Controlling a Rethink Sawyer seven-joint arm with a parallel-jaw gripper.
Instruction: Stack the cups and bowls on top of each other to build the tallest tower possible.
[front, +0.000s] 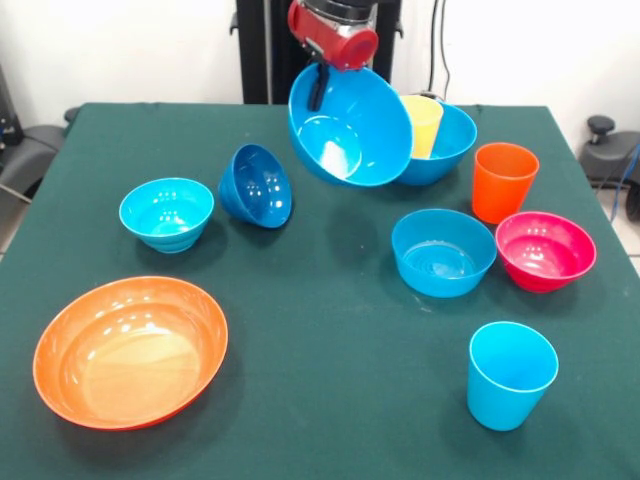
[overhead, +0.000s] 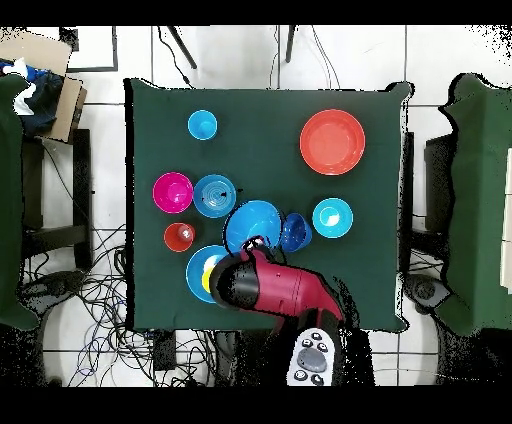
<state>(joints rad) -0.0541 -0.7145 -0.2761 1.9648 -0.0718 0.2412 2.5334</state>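
Glossy plastic, the large blue bowl (front: 350, 125) hangs tilted from the pincer (front: 318, 85), clamped on its rim beside the yellow cup (front: 423, 124); light, stiff, probably slippery.

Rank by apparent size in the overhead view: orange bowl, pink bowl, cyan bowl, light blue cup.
1. orange bowl
2. pink bowl and cyan bowl: look about alike, no ranking between them
3. light blue cup

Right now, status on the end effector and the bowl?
End effector shut on large blue bowl, lifted and tilted. Second large blue bowl behind holds yellow cup. Small dark blue bowl tipped nearby.
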